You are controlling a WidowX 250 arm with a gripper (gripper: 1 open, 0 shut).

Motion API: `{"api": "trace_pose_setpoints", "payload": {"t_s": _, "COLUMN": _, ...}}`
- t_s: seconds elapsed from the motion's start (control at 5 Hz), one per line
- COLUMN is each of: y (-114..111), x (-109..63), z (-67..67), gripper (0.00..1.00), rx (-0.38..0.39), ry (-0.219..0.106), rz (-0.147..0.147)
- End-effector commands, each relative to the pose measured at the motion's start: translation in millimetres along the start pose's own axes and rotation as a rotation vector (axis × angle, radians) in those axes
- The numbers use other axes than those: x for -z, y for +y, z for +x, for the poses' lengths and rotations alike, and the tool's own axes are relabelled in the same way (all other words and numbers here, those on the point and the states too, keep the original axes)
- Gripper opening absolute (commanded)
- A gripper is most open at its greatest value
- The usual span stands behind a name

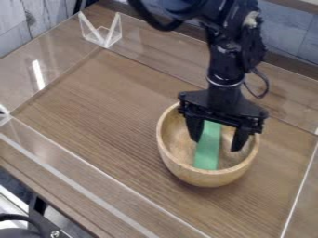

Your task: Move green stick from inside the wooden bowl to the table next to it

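Green stick [209, 148] top hidden by hand [222, 138] — hand wide, unladen | wooden bowl [174, 153]

Your bowl sits at the table's right, the stick inside it.
You have the wooden bowl [207, 149] on the table [106, 102], the green stick [210, 149] lying inside it, and the gripper [222, 133] directly above, fingers either side of the stick.
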State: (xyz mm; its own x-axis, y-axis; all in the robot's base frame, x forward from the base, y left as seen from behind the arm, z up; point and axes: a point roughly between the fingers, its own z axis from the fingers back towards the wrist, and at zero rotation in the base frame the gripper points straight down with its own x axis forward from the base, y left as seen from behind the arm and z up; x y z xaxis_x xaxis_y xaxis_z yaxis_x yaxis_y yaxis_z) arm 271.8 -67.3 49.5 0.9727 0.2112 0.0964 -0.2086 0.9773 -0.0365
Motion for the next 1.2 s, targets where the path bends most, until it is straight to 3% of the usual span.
{"api": "trace_pose_setpoints", "payload": {"t_s": 0.0, "y": 9.9, "x": 4.0, "z": 4.0, "gripper": 1.00, "rx": 0.010, "ry": -0.019, "rz": -0.003}}
{"api": "trace_pose_setpoints", "payload": {"t_s": 0.2, "y": 19.6, "x": 9.8, "z": 4.8, "gripper": 1.00, "rx": 0.018, "ry": -0.025, "rz": -0.010}}
{"api": "trace_pose_setpoints", "payload": {"t_s": 0.6, "y": 17.9, "x": 0.4, "z": 10.7, "gripper": 1.00, "rx": 0.168, "ry": -0.039, "rz": -0.033}}
{"api": "trace_pose_setpoints", "payload": {"t_s": 1.0, "y": -5.2, "x": -15.2, "z": 9.5, "gripper": 1.00, "rx": 0.070, "ry": -0.069, "rz": -0.025}}
